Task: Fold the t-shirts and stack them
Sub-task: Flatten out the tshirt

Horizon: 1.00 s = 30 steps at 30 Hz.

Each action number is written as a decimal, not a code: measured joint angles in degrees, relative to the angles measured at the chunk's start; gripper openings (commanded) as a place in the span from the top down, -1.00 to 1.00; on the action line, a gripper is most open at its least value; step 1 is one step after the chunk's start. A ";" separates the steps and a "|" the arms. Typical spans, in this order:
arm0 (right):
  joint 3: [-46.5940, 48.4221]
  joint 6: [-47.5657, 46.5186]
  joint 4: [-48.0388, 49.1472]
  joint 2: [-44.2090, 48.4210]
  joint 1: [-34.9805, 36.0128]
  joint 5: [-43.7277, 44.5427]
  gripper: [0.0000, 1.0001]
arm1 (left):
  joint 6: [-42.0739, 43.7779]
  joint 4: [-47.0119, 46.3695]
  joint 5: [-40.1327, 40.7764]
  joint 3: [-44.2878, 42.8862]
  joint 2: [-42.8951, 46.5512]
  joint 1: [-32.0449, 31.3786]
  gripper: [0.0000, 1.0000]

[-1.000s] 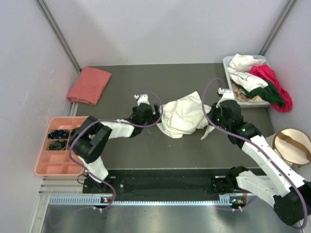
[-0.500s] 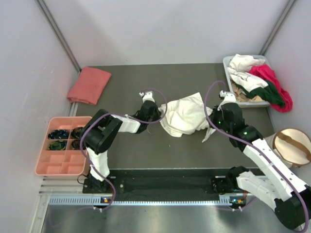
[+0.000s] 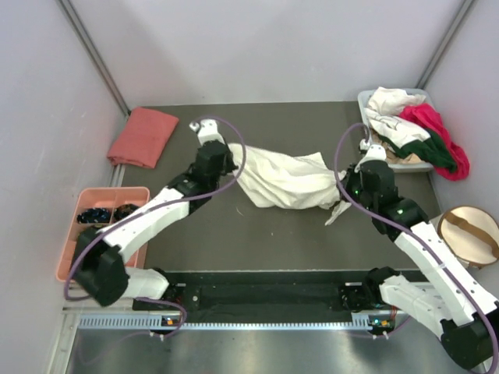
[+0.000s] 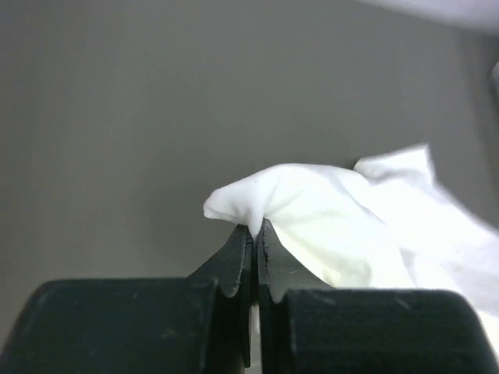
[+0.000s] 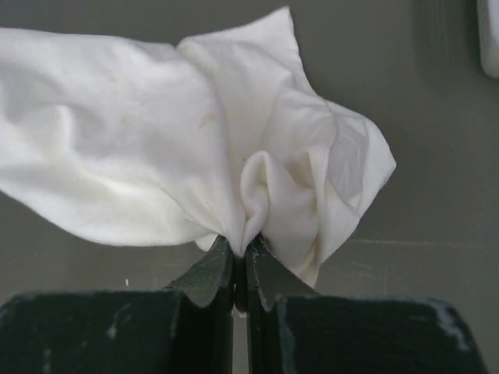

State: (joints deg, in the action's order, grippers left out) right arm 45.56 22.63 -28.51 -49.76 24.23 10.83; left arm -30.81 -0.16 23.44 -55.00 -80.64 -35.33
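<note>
The cream-white t-shirt [image 3: 284,181] is held up stretched between the grippers above the dark table [image 3: 234,226], to the left of the grey bin [image 3: 363,105] and slightly nearer the arms than it. Its long axis is running roughly left to right. The end away from the bin is pointing a little toward the far wall, and the end beside the bin is dipping toward the arms. The cloth is bunching in folds along its middle.

The left gripper [image 4: 255,230] is pinching the shirt's corner farthest from the bin, with its jaws pressed together on a small peak of fabric. The right gripper [image 5: 240,248] is clamping a gathered fold at the end closest to the bin, its jaws also tight on the cloth.

A salmon-pink t-shirt [image 3: 143,136] is resting folded well to the left of the bin, at the same far edge of the table.

The bin is holding a heap of shirts: a white one [image 3: 394,101] on top, a magenta one [image 3: 437,125] and a dark green one [image 3: 437,152] spilling over its right rim.

A pink compartment tray [image 3: 70,269] is sitting far left of the bin and nearer the arms, with dark small items [image 3: 97,214] in its far compartments. A round beige pouch [image 3: 468,234] is lying on the near side of the bin.
</note>
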 measured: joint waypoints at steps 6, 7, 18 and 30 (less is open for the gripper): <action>8.35 -0.55 -2.91 1.51 0.00 0.37 1.00 | 3.93 8.81 7.34 -8.41 14.43 0.04 0.98; 9.75 -0.61 -3.34 1.95 0.00 0.07 1.00 | 4.22 10.01 8.00 -9.14 15.85 0.04 0.99; 21.33 -2.89 -13.29 4.90 0.28 -9.42 1.00 | 6.56 25.75 12.44 -16.74 26.05 -0.24 1.00; 23.28 -4.15 -14.16 6.78 0.74 -21.81 0.99 | 9.31 31.71 14.51 -24.52 32.39 -0.63 1.00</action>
State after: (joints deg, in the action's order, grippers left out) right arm 68.84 18.48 -42.68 -42.98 24.97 -10.98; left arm -21.50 31.55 37.95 -79.53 -48.25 -35.97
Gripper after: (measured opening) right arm 0.025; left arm 0.024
